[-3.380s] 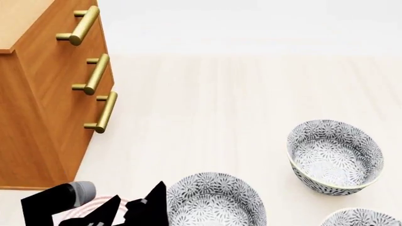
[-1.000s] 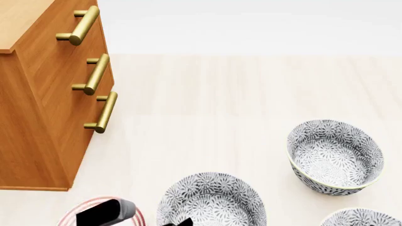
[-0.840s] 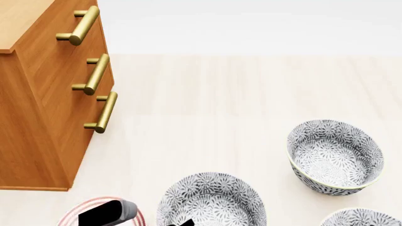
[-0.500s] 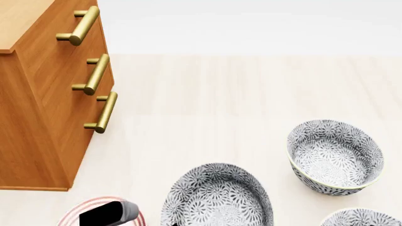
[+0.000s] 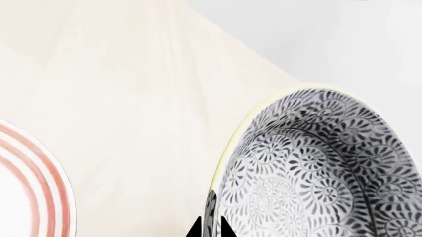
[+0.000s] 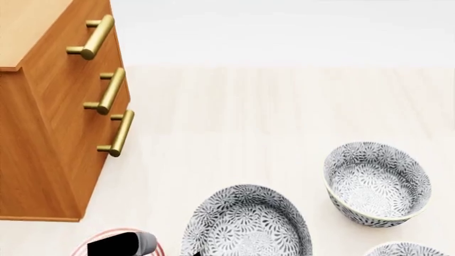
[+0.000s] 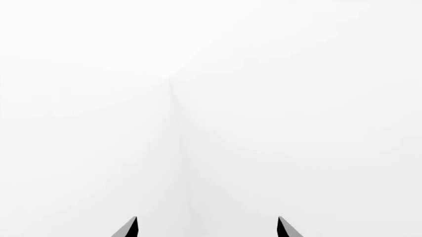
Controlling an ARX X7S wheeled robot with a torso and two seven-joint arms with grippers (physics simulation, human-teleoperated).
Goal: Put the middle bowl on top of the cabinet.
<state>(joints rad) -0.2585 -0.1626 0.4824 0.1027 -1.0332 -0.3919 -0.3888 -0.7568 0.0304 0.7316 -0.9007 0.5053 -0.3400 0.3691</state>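
The middle bowl (image 6: 245,221), deep with a grey-and-white floral pattern, is tilted at the bottom middle of the head view. In the left wrist view my left gripper (image 5: 211,224) is shut on the pale rim of this bowl (image 5: 316,168), one finger inside and one outside. In the head view only a black part of the left arm (image 6: 117,245) shows. The orange-brown cabinet (image 6: 50,133) with brass handles stands at the far left, its lighter top (image 6: 29,32) bare. My right gripper (image 7: 207,219) is open, facing only blank white.
A second floral bowl (image 6: 376,184) sits to the right and a third bowl (image 6: 401,250) shows at the bottom right edge. A white plate with red rings (image 6: 85,249) (image 5: 26,197) lies on the table left of the held bowl.
The middle bowl has tipped and risen slightly in my left gripper's hold. The head view has shifted, so the cabinet and right bowl sit a little lower in the frame.
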